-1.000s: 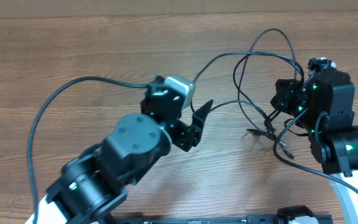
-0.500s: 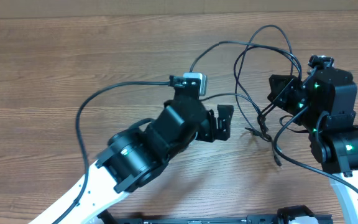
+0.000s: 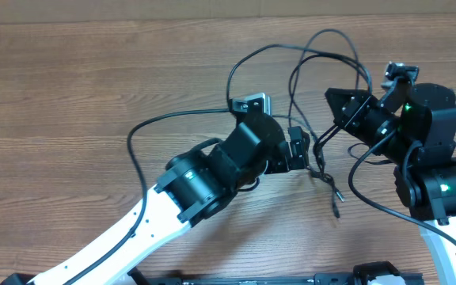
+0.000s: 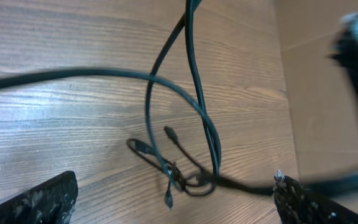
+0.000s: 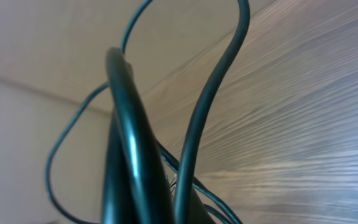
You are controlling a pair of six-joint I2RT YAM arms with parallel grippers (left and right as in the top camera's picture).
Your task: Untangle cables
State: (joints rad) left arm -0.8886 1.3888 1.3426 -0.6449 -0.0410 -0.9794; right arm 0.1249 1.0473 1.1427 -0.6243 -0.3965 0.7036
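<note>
The cables (image 3: 324, 57) are thin black cords looping across the far middle of the table. They gather in a small knot (image 3: 318, 169), and one plug end (image 3: 336, 212) trails toward the front. In the left wrist view the knot (image 4: 180, 178) hangs above the wood with a short plug (image 4: 168, 200) hanging from it. My left gripper (image 4: 174, 190) is open wide, one finger on each side of the knot and neither touching it. My right gripper (image 3: 335, 99) is shut on the cables, which fill the right wrist view (image 5: 132, 124) and hide its fingers.
A thicker black cable (image 3: 172, 119) wired to the left arm arcs over the table's middle left. The right arm's base (image 3: 442, 190) stands at the right edge. Bare wooden table (image 3: 77, 79) spreads to the left and far side.
My left arm has swung right to the knot and its jaws have opened wide. The right gripper has shifted left with the cables, and the loops have drifted left.
</note>
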